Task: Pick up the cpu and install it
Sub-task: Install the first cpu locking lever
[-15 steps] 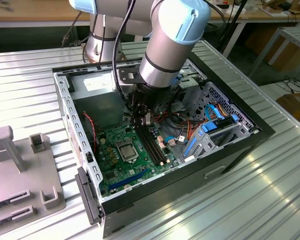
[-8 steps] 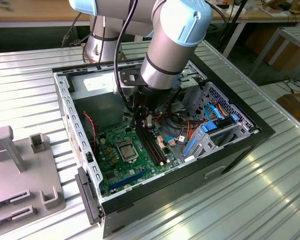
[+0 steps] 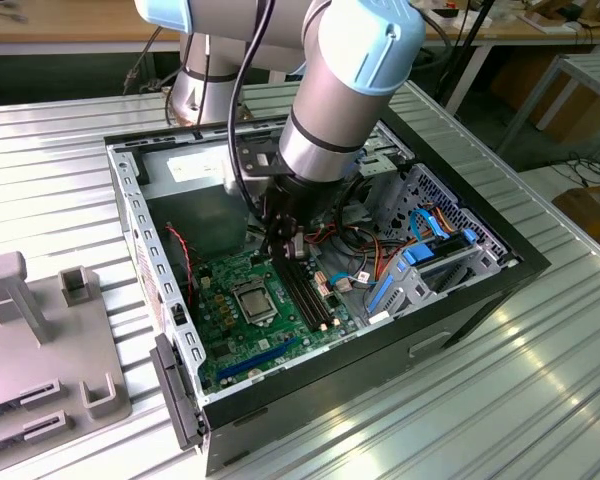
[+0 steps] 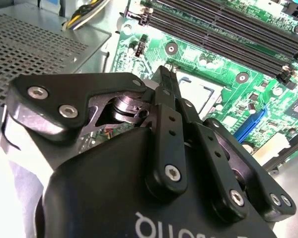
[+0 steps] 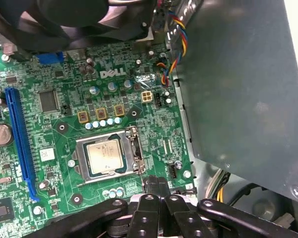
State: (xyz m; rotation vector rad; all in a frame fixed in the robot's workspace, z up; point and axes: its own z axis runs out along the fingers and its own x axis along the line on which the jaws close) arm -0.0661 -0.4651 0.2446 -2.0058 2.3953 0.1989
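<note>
CPU (image 5: 105, 156) sits flat in its socket (image 5: 108, 157) on the motherboard (image 5: 54, 148). Gripper (image 5: 157, 191) hovers just beside it, fingers (image 4: 165, 87) pressed together, holding nothing.

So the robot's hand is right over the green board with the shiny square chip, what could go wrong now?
Two things, maybe. The gripper hangs close beside the cpu in its socket; the chip looks seated, but if it sits slightly crooked, a nudge could perhaps damage it. Also, loose coloured wires run along the case wall near the arm, so they could snag if it swings that way.
</note>
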